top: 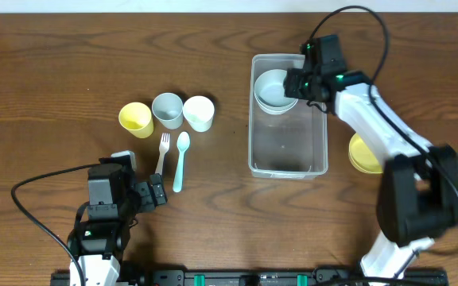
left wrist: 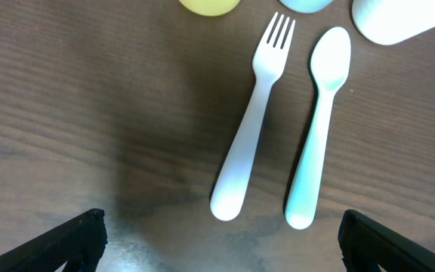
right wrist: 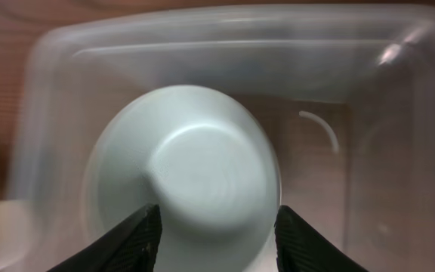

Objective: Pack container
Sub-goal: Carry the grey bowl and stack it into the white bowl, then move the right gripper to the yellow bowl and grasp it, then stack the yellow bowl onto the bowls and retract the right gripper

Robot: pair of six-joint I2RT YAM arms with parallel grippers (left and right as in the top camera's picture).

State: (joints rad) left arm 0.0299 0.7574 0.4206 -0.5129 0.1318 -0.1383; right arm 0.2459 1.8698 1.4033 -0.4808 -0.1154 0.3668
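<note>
The clear plastic container (top: 288,157) stands right of centre. A pale bowl (top: 275,89) lies in its far end, seemingly stacked on another. My right gripper (top: 303,83) hovers at the bowl's right edge. In the right wrist view its open fingers (right wrist: 217,209) straddle the pale bowl (right wrist: 202,174) inside the container (right wrist: 384,151). My left gripper (top: 146,189) is open and empty near the front left. In the left wrist view its fingers (left wrist: 221,230) sit just short of the handles of a white fork (left wrist: 251,121) and a pale blue spoon (left wrist: 319,128).
A yellow cup (top: 136,120), a grey-blue cup (top: 167,110) and a white cup (top: 199,113) stand in a row left of the container. The fork (top: 163,151) and spoon (top: 180,161) lie below them. A yellow bowl (top: 362,155) sits right of the container.
</note>
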